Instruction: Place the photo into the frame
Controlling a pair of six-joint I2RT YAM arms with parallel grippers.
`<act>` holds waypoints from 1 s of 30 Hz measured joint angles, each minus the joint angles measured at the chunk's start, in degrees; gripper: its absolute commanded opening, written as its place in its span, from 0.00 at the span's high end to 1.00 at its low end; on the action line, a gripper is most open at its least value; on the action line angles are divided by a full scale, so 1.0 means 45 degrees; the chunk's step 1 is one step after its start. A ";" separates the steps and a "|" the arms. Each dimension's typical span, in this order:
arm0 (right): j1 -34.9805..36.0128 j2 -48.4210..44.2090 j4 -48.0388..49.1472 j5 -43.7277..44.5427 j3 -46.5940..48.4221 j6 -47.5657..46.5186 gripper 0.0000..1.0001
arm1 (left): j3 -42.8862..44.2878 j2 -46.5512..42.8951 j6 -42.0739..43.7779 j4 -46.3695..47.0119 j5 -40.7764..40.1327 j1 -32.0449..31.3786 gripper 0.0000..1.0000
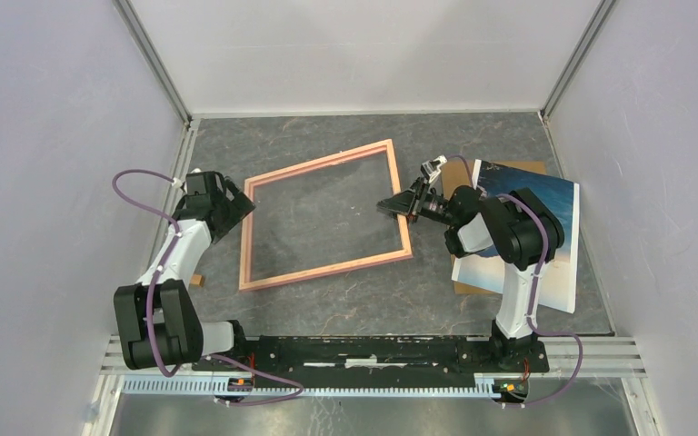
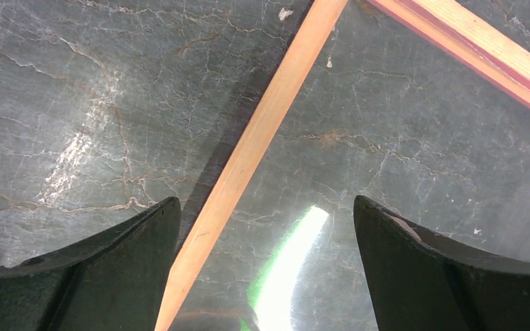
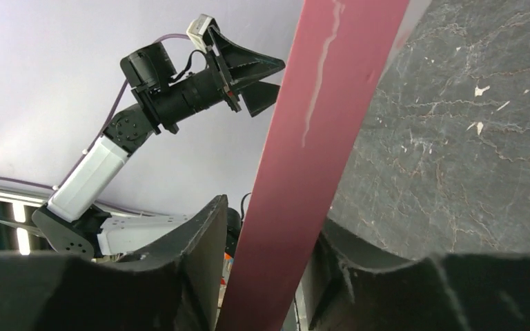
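Observation:
The salmon-pink frame (image 1: 320, 163) is skewed, its right end raised off the dark marbled table. My left gripper (image 1: 236, 202) is at its far left corner, open. In the left wrist view (image 2: 266, 207) the jaws stand wide apart over the left rail (image 2: 248, 158) without touching it. My right gripper (image 1: 406, 207) is at the frame's right rail. In the right wrist view (image 3: 272, 214) the fingers close on the maroon side of the rail (image 3: 317, 138). The photo (image 1: 550, 204), with blue water and dark cliffs, lies at the right under my right arm.
A brown backing board (image 1: 459, 177) lies under the photo, showing at its far and near edges. A small brown block (image 1: 198, 280) sits by my left arm. Walls enclose the table on three sides. My left arm (image 3: 179, 96) shows in the right wrist view.

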 measured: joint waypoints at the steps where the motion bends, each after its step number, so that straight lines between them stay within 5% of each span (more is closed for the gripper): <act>1: -0.0005 0.0000 0.0073 0.0010 -0.0010 0.0073 0.57 | -0.0019 0.0000 0.0024 0.0029 0.0000 0.0000 0.00; 4: -0.0015 0.0015 0.0063 0.0044 -0.0024 0.0204 0.34 | -0.0039 0.0000 0.0112 0.0078 0.0000 0.0000 0.00; 6: -0.0044 0.0010 0.0155 0.0063 -0.0049 0.0058 0.27 | -0.0039 0.0005 0.0165 0.0102 0.0010 0.0000 0.00; 11: -0.0223 -0.0097 -0.0729 0.0180 -0.0214 -0.0879 0.25 | -0.0039 0.0010 0.0345 0.0214 0.0126 0.0000 0.00; 22: -0.0952 -0.1603 -0.8310 0.1506 0.0049 -0.6319 0.15 | 0.0427 0.1132 0.0559 -0.0379 0.0563 0.0000 0.01; 30: -0.1073 -0.2142 -1.2240 0.3041 0.1379 -0.9520 0.13 | 0.0583 0.1783 0.0889 -0.0607 0.1705 -0.0044 0.17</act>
